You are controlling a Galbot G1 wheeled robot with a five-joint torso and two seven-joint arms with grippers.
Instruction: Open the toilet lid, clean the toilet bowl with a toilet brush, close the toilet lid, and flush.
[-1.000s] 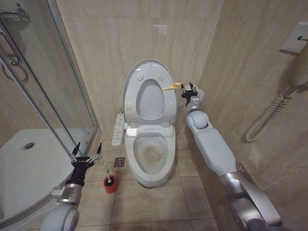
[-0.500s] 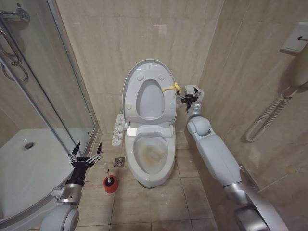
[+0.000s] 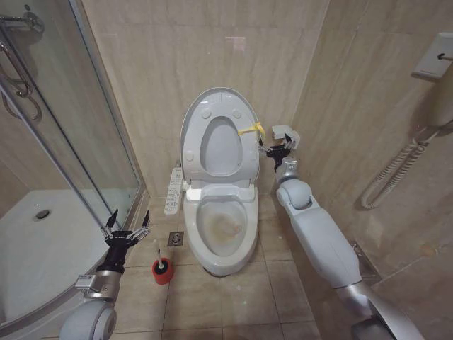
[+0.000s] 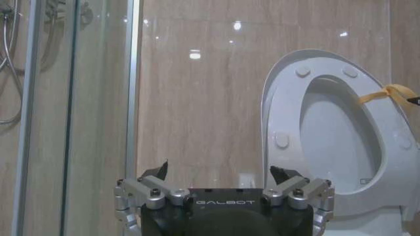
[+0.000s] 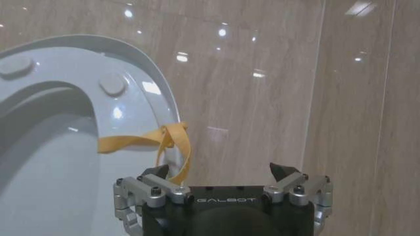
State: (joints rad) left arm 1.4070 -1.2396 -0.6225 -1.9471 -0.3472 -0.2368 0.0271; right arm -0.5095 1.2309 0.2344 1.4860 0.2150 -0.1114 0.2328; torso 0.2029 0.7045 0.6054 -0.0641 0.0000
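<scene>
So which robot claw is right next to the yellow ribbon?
The right gripper, open beside the yellow tie on the raised white seat. The left gripper hangs low by the small red brush cup.

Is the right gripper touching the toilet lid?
Apart. In the head view the open right gripper sits beside the raised toilet lid, with wall tile visible between them; its near neighbours are the yellow tie and a small white wall box.

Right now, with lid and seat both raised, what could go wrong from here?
The right hand, open, sits close beside the yellow tie on the raised seat; a finger might snag it and tip the seat and toilet lid forward. The toilet brush stands in its red cup near the left hand, where a careless reach could topple it.
</scene>
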